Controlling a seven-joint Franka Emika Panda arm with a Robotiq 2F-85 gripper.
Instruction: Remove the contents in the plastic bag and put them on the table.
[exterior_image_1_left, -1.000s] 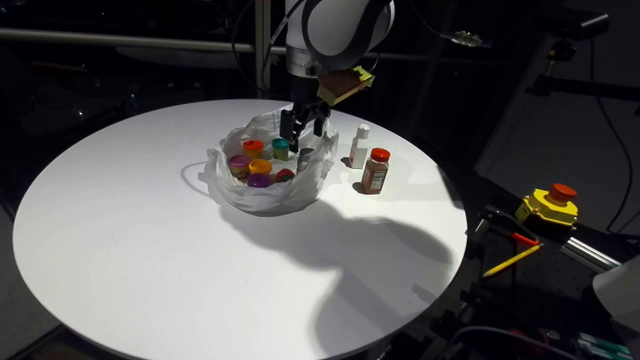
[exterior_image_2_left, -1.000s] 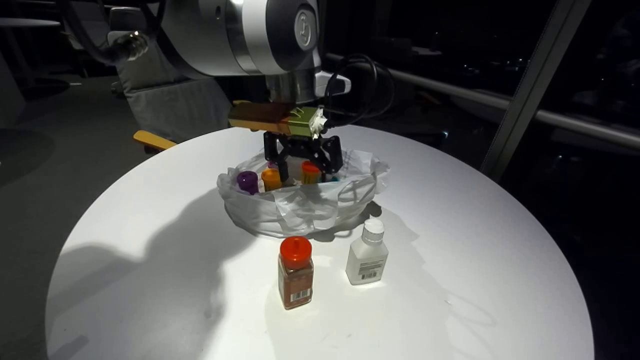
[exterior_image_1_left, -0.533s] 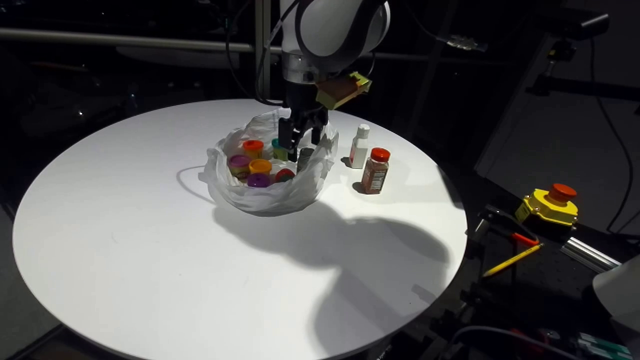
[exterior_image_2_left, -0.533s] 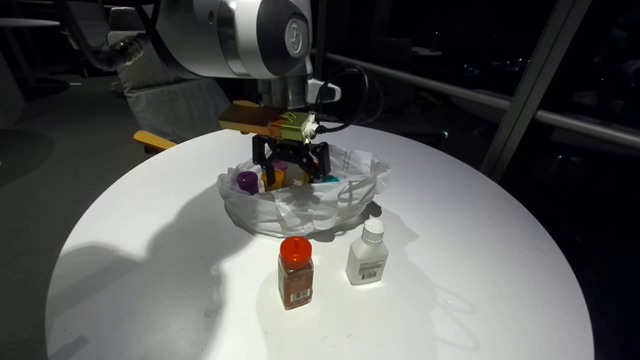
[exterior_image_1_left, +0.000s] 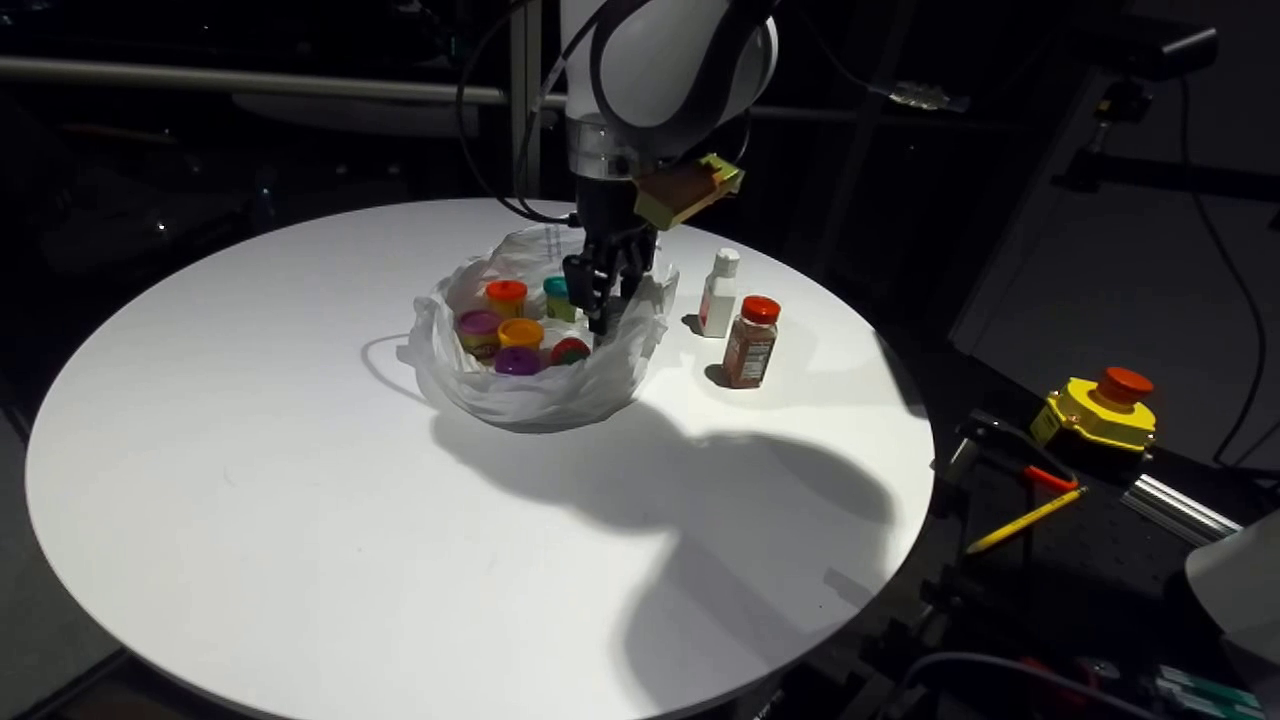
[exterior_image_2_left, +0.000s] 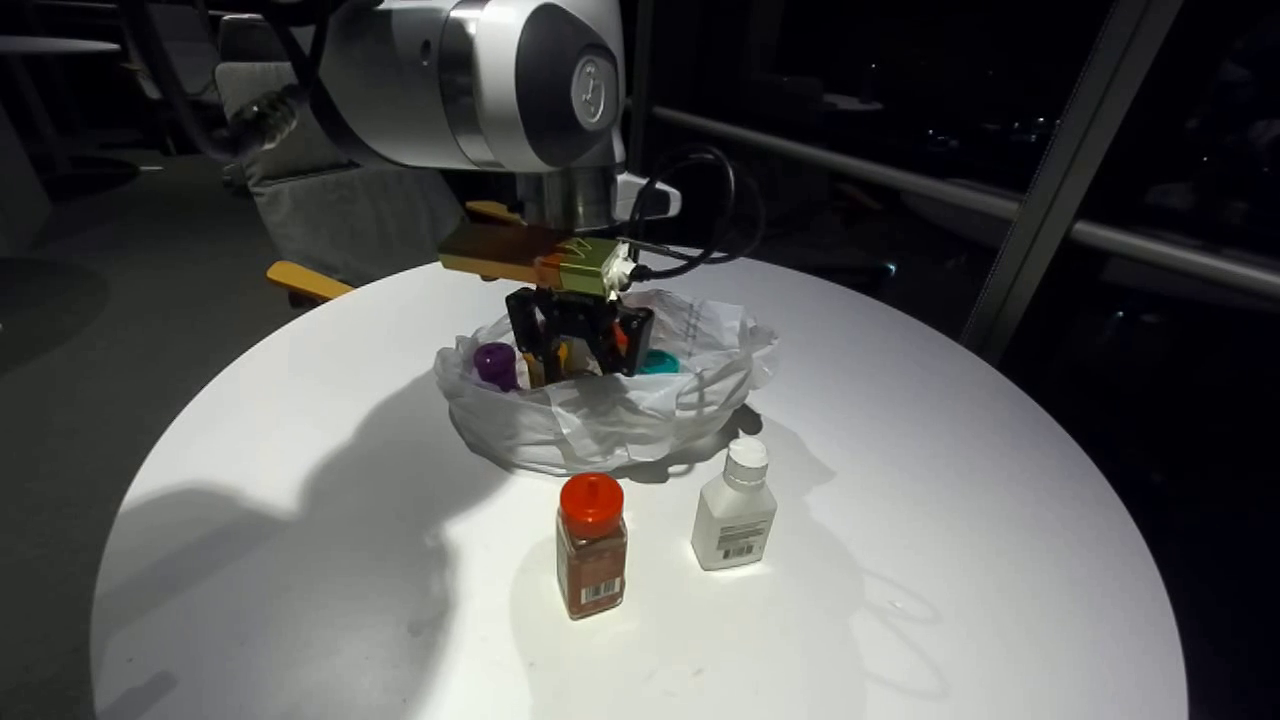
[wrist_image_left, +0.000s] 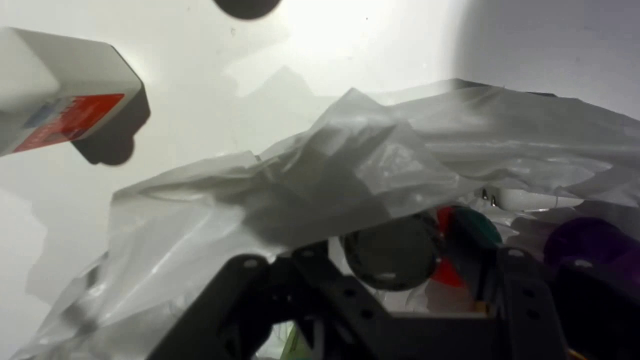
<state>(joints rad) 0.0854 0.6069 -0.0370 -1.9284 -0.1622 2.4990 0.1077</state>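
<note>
The jaws are standing part open inside the bag (exterior_image_1_left: 545, 398), straddling the jar (wrist_image_left: 392, 254); a gap is showing beside it, so they are probably holding nothing yet. Pots (exterior_image_1_left: 521, 334) are sitting near it in the bag; the white bottle (exterior_image_2_left: 735, 518) and red-capped bottle (exterior_image_2_left: 592, 556) are standing on the table (exterior_image_1_left: 300, 520). A good grasp should be centring on the jar, sparing the bag's rim, then lifting straight up.

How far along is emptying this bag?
Done, apparently: red-capped spice jar and white bottle stand on the table. In hand: gripper straddles a dark-topped container inside the plastic bag; grip unclear. Left inside: orange pot, teal pot, yellow pot, two purple pots and red-topped item.
</note>
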